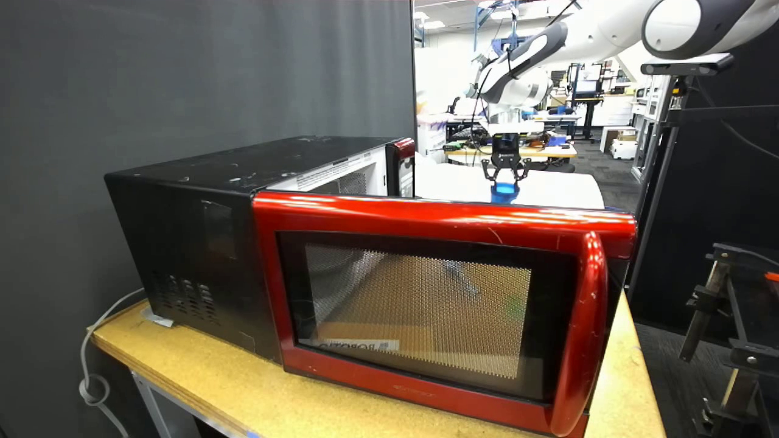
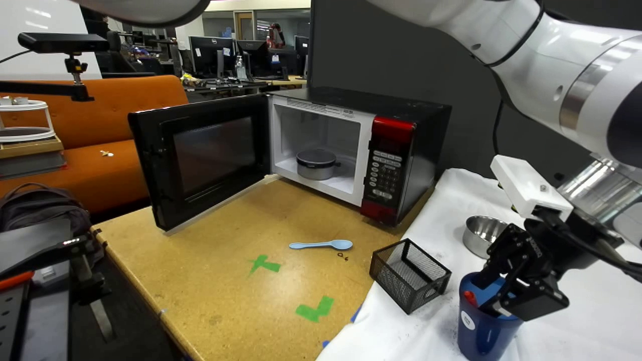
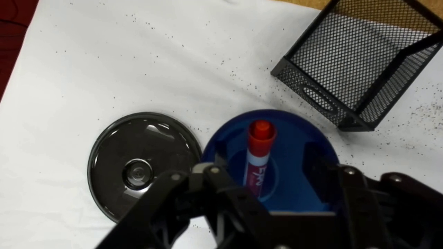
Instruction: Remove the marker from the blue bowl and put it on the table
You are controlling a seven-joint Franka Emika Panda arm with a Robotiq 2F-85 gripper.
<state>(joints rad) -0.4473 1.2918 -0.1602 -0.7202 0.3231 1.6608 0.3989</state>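
1. A white robot arm (image 1: 593,39) reaches in from above in both exterior views, its wrist pointing down over the scene.
2. A wooden tabletop (image 2: 210,260), marked with 2 patches of green tape (image 2: 309,313), meets a white tabletop (image 2: 587,316) alongside.
3. A red-fronted microwave (image 1: 371,286) stands on the wood with its door swung wide, a lidded gray pot (image 2: 316,171) in its chamber.
4. The black end effector (image 3: 267,162) hangs at the mouth of a blue bowl (image 2: 484,336), its 2 fingers (image 3: 354,186) apart on either side of a marker (image 3: 258,160). Gaps show between marker and fingertips in the wrist view; whether the fingers touch the bowl's rim cannot be told.
5. A black mesh basket (image 2: 392,287) sits near the blue bowl, at the white tabletop's border with the wood.
6. The blue bowl, deep and cup-like, stands upright on the white tabletop, a round white sticker (image 2: 467,320) on its side.
7. A shiny metal bowl (image 2: 474,244) rests near the blue bowl on the white tabletop.
8. A light blue spoon (image 2: 321,244) lies on the wooden tabletop, between the microwave and the green tape.
9. The marker leans inside the blue bowl, red end up, its lettered label only partly readable in the wrist view.
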